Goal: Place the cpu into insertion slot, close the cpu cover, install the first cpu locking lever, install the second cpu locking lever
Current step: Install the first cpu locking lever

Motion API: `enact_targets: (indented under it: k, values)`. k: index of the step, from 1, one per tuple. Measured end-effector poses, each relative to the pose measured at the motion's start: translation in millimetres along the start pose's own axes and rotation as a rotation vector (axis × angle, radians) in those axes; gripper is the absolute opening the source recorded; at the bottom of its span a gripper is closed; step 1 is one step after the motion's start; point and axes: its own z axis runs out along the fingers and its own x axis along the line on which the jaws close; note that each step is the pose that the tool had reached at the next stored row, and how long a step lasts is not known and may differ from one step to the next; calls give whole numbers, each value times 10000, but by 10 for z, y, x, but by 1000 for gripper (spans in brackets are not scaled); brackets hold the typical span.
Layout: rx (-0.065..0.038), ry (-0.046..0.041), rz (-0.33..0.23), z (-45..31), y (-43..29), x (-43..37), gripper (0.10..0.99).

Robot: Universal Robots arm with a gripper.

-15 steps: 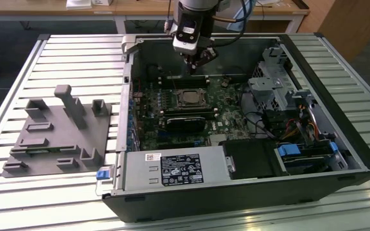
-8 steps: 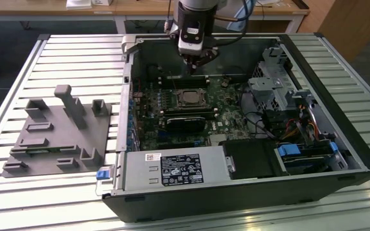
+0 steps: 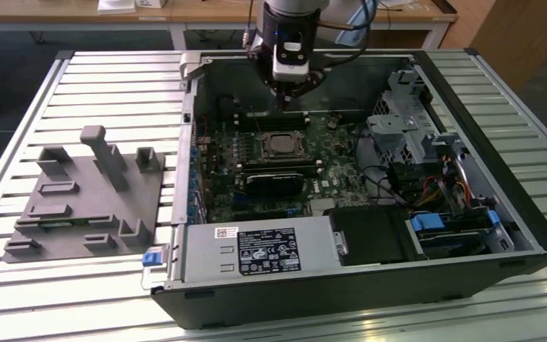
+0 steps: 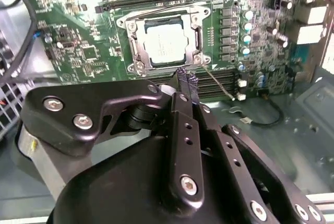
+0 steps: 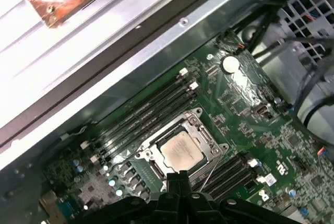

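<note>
The claw [image 4: 187, 80] is closed, tips pressed together with nothing between them. It hangs inside the case [image 3: 483, 121], low over the board. The cpu [image 4: 166, 44] lies just beyond the tips and lower, toward the near side in the exterior view. It sits in the slot [image 3: 265, 145], and the cover [image 4: 134, 51] lies flat around it. A thin lever [image 4: 219, 84] slants out from the slot's corner closest to the tips, and I judge it unlatched. On the power supply [image 3: 207, 249], at the case's near edge, there is a label [image 3: 266, 251] whose print I cannot make out. The case rests on a slatted bench [image 3: 112, 78], with a grey fixture [image 3: 83, 199] to the exterior view's left.
</note>
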Motion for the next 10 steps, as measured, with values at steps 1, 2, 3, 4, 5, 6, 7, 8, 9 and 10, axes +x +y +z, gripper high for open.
enact_targets:
  k: [1,2,3,4,5,6,7,8,9,10]
  values:
    - [4,5,-175,0,0,0,106]
    - [9,11,-352,0,0,0,106]
    - [14,16,-524,1,0,0,106]
    - [18,21,-691,1,0,0,106]
    - [22,26,-836,1,0,0,106]
    - [26,31,-995,1,0,0,106]
    - [30,36,-1159,1,0,0,106]
    - [34,41,-1326,1,0,0,106]
    - [39,46,-1495,1,0,0,106]
    - [43,51,-1658,1,0,0,106]
